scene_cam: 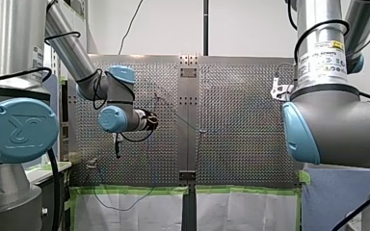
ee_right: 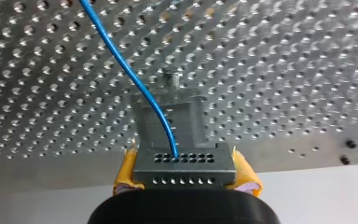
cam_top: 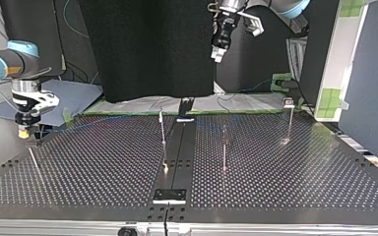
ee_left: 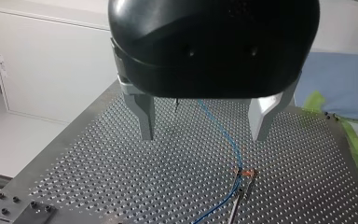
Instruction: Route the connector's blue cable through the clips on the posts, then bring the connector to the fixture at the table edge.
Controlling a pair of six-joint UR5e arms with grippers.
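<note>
The right end effector (ee_right: 186, 173) is clenched on the connector (ee_right: 184, 161), with a yellow pad (ee_right: 128, 170) against each side. It holds the connector just above the grey fixture (ee_right: 191, 119) near the counter's (ee_right: 279, 70) edge. From where I stand this reads as the last step: the body is lined up over the fixture so it can be set down, and gripping it by the flanks leaves the cable (ee_right: 135, 79) free to run out of its face without kinking.

Out on the counter, the cable passes through the clip (ee_left: 245, 173) on a post (ee_left: 235, 210). I would judge the routing done there; the other posts I cannot make out well enough.

In the top view the right arm comes in from the left, its wrist pointing straight down, low over the counter's corner. The left end effector (ee_left: 205, 119) is released, its metal fingers spread and empty. It hangs high and well apart from the posts, probably so as not to snag the line.
</note>
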